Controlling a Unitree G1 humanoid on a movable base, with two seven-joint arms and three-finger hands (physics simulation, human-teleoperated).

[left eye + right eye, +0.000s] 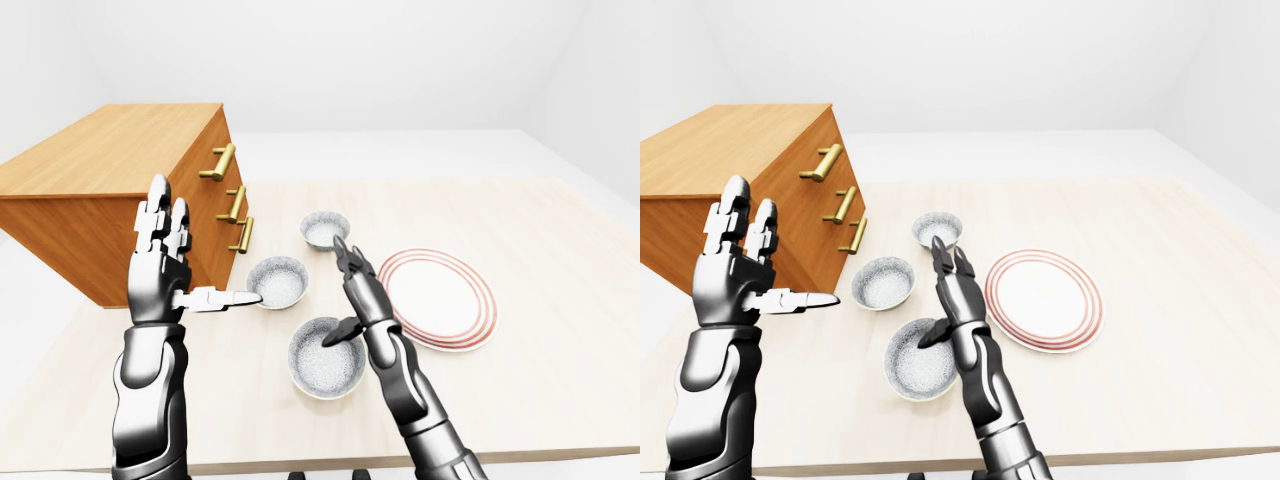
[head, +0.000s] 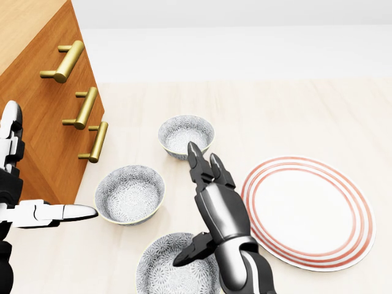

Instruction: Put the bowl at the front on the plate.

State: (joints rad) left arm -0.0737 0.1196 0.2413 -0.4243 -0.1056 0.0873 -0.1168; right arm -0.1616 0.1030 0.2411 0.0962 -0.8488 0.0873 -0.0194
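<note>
- Risk is judged greatest at the nearest grey-patterned ceramic bowl (image 2: 159, 272), taken to be the front one. It sits at the bottom of the head view, just left of the white plate with red rings (image 2: 318, 214), and is not yet gripped.
- The black-and-silver right hand (image 2: 220, 211) is held with fingers spread apart and the thumb over the bowl's rim. A shallow pinch there could tip or drop the bowl.
- A matching middle bowl (image 2: 130, 193) and far bowl (image 2: 185, 136) could be knocked or mistaken for the target.
- The left hand (image 1: 158, 275) is raised, spread and empty beside the wooden chest of drawers with brass handles (image 1: 110, 190).
- The pale wooden tabletop (image 2: 294, 116) looks smooth, so sliding is likely under a push; plain white walls (image 1: 400, 60) are seen beyond.
</note>
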